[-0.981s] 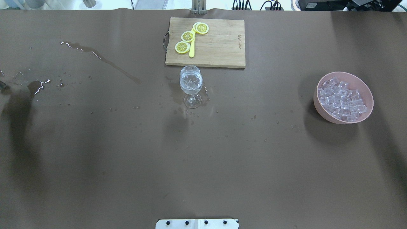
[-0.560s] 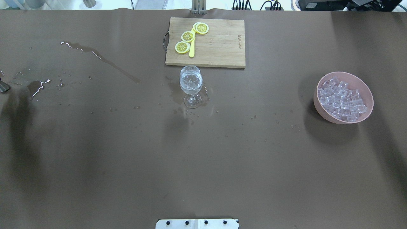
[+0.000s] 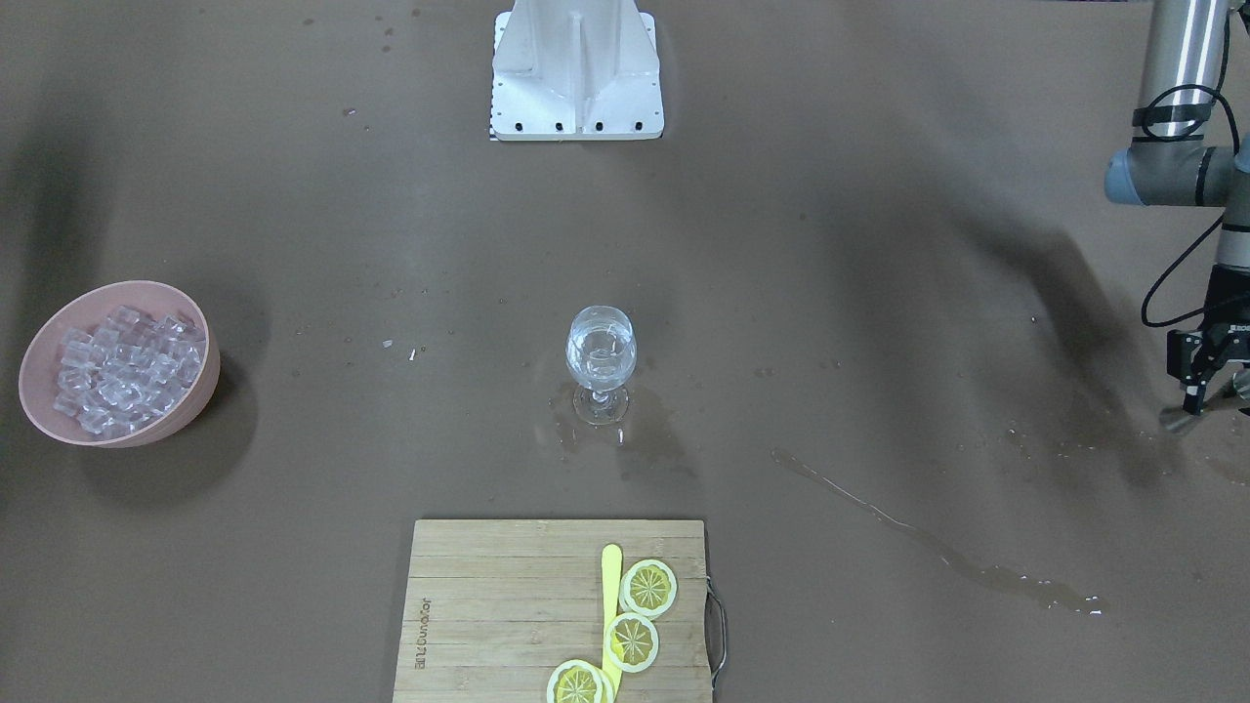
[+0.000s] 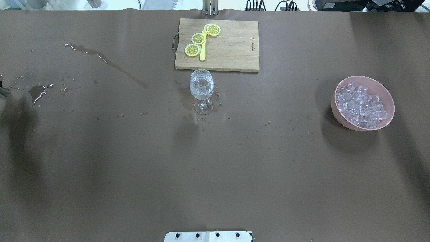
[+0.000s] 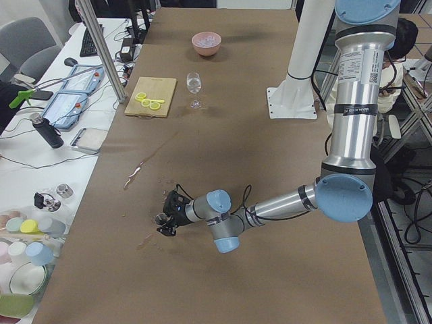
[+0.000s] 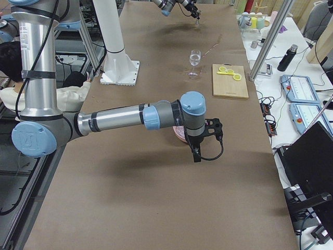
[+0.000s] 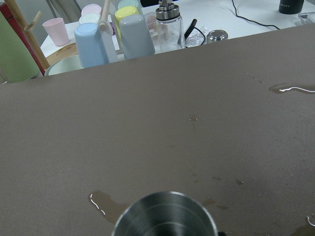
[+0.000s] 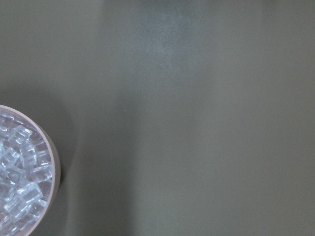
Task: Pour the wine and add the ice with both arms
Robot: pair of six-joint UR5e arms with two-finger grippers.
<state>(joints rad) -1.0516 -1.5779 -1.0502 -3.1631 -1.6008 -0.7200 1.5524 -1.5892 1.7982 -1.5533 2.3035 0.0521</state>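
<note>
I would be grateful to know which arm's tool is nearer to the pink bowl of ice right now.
Right. The right tool hangs just beside the pink bowl, whose rim shows in its wrist view. The left tool, releasing a steel cup, is at the table's opposite end.

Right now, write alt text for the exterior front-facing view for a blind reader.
A wine glass of clear liquid stands centred amid spills. A pink bowl of ice cubes sits at left, a cutting board with lemon slices at bottom; at right, the left pincer releases a steel cup.
</note>
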